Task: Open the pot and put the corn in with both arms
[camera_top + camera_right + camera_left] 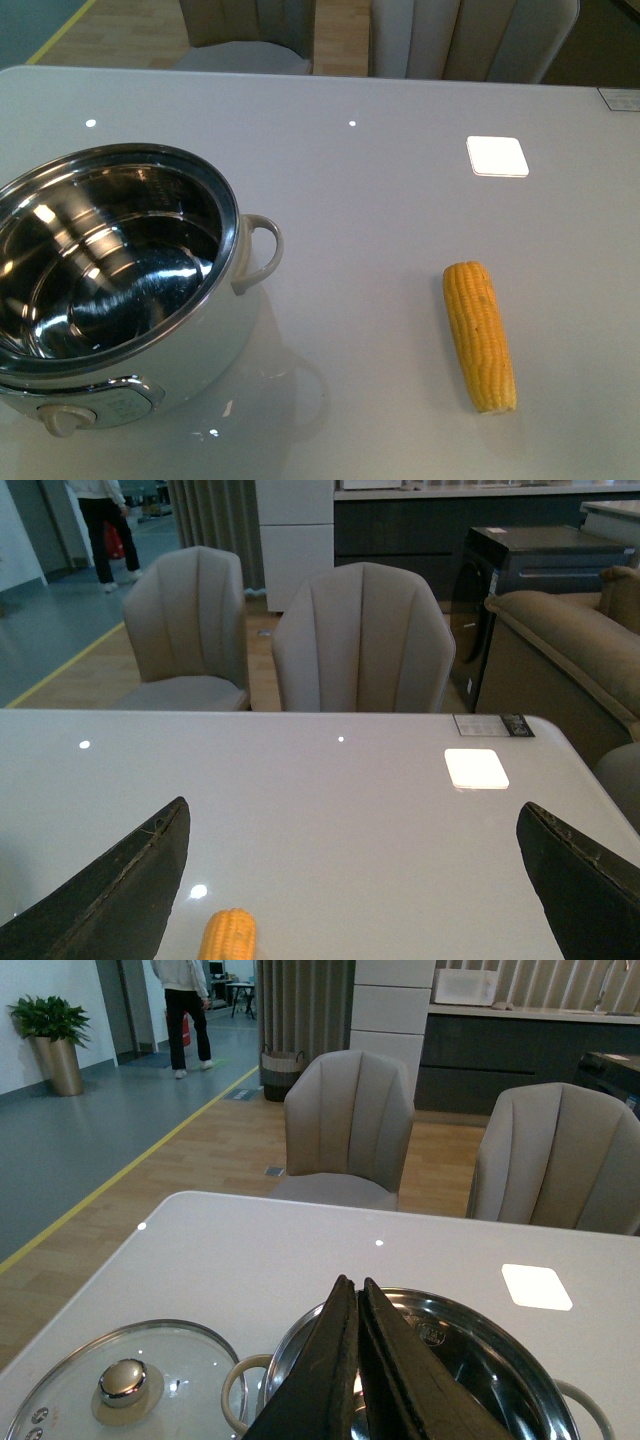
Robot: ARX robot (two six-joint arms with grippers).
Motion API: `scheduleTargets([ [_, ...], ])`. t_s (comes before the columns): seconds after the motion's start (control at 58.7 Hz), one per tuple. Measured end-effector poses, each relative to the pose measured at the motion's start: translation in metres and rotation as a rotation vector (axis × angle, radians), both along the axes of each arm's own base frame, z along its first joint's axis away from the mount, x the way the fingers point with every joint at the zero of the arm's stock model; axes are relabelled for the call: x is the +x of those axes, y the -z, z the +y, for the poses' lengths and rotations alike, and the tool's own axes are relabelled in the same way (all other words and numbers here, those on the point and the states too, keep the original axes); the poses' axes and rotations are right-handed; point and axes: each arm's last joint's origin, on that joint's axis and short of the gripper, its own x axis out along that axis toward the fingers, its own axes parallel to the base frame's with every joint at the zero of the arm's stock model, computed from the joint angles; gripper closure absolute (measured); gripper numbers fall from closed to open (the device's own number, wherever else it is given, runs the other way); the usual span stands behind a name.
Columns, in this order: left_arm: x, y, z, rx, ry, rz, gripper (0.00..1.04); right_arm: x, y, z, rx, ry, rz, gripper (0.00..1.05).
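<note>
We're looking down the left jaws, and they are pressed flat together with nothing between them. Right below and beyond their tips sits the pot [470,1322], open, its steel inside shining. Off to one side of the shut jaws, the glass lid [185,1358] lies flat on the surface [300,1250], knob [122,1382] up, touching or almost touching the pot's loop handle [232,1392].

Over on the other arm, the right jaws stand wide apart, empty. The corn [228,935] lies on the surface between them, and we see only its end, closer to one finger [110,900] than to the other [585,890].

In the front view the pot [212,345] sits to the robot's left, its dial [62,418] facing us and its side handle [262,250] turned toward the corn [480,335]. The cob lies well apart from the pot on the robot's right, lengthwise, running away from us.
</note>
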Motion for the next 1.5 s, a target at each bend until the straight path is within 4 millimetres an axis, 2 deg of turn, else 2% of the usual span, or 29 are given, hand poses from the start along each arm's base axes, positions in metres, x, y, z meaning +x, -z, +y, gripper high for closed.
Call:
scheduleTargets([
  [0.256, 0.0, 0.0, 0.0, 0.0, 0.0, 0.0, 1.02, 0.0, 0.0, 0.0, 0.0, 0.0, 0.0, 0.09],
  [0.29, 0.0, 0.0, 0.0, 0.0, 0.0, 0.0, 0.98, 0.0, 0.0, 0.0, 0.0, 0.0, 0.0, 0.09],
  [0.324, 0.0, 0.0, 0.0, 0.0, 0.0, 0.0, 0.9, 0.0, 0.0, 0.0, 0.0, 0.0, 0.0, 0.09],
  [0.545, 0.0, 0.0, 0.0, 0.0, 0.0, 0.0, 0.53, 0.0, 0.0, 0.0, 0.0, 0.0, 0.0, 0.09],
  [0.613, 0.0, 0.0, 0.0, 0.0, 0.0, 0.0, 0.35, 0.0, 0.0, 0.0, 0.0, 0.0, 0.0, 0.09],
  [0.767, 0.0, 0.0, 0.0, 0.0, 0.0, 0.0, 0.09, 0.0, 0.0, 0.0, 0.0, 0.0, 0.0, 0.09],
  [0.801, 0.0, 0.0, 0.0, 0.002, 0.0, 0.0, 0.05, 0.0, 0.0, 0.0, 0.0, 0.0, 0.0, 0.09],
  [0.92, 0.0, 0.0, 0.0, 0.002, 0.0, 0.0, 0.07, 0.0, 0.0, 0.0, 0.0, 0.0, 0.0, 0.09],
  [1.056, 0.0, 0.0, 0.0, 0.002, 0.001, -0.001, 0.07, 0.006, 0.005, 0.004, 0.174, 0.035, 0.544, 0.09],
  [1.141, 0.0, 0.0, 0.0, 0.002, 0.0, 0.0, 0.07, 0.015, 0.016, 0.011, 0.2, 0.026, 0.691, 0.09],
  [1.243, 0.0, 0.0, 0.0, 0.002, 0.0, 0.0, 0.07, 0.026, 0.023, 0.022, 0.169, -0.003, 0.741, 0.09],
  [1.397, 0.0, 0.0, 0.0, 0.002, 0.0, 0.0, 0.07, 0.057, 0.039, 0.053, 0.102, -0.113, 0.795, 0.09],
  [1.499, 0.0, 0.0, 0.0, 0.002, 0.0, 0.0, 0.07, 0.087, 0.063, 0.075, 0.043, -0.143, 0.838, 0.09],
])
